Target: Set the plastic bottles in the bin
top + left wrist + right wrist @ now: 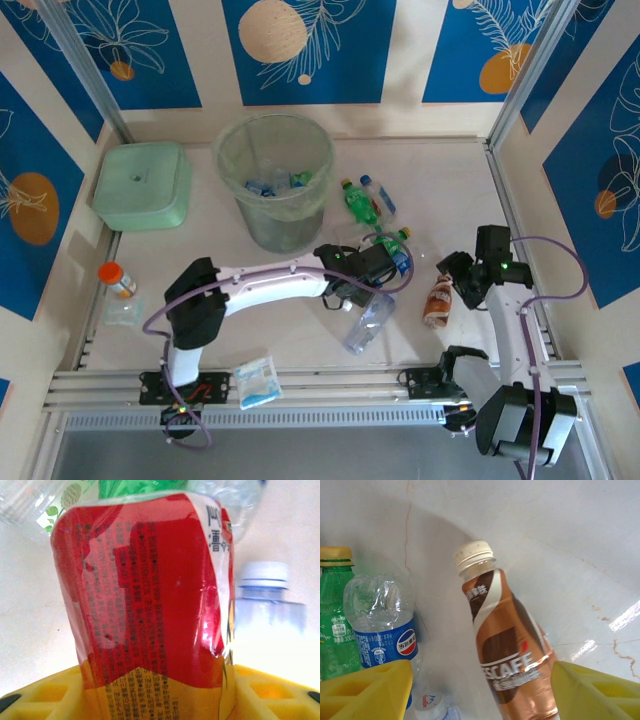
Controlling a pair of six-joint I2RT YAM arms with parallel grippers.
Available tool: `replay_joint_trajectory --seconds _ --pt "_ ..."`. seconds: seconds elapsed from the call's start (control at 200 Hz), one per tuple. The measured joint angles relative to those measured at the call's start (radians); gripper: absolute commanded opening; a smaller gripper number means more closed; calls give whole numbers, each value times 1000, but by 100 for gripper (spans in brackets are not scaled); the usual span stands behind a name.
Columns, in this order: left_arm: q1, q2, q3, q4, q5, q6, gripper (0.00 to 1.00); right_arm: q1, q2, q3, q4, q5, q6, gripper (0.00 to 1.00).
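The left gripper, clamped on the red-labelled bottle, has the bin at about eleven o'clock, nearer than the open-jawed right gripper.

At the left wrist, the red-labelled bottle is running off the edge at 6 o'clock, green plastic at 12 is showing too little to identify, and glare is washing out the white-capped bottle at 3. The right wrist view is cutting off the brown coffee bottle at 6, and in the top view the bottles in the bin are appearing too small to tell apart.
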Motion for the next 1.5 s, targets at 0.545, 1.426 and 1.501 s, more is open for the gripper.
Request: replay_joint_trajectory --seconds 0.545,1.426,1.501 --pt "50 -264 493 -279 -13 167 49 46 -24 -19 8 -30 5 73" --pt "745 20 645 -262 173 316 52 224 -24 -4 8 18 59 73" --pt "757 27 647 -262 183 318 66 224 -24 -2 8 21 59 73"
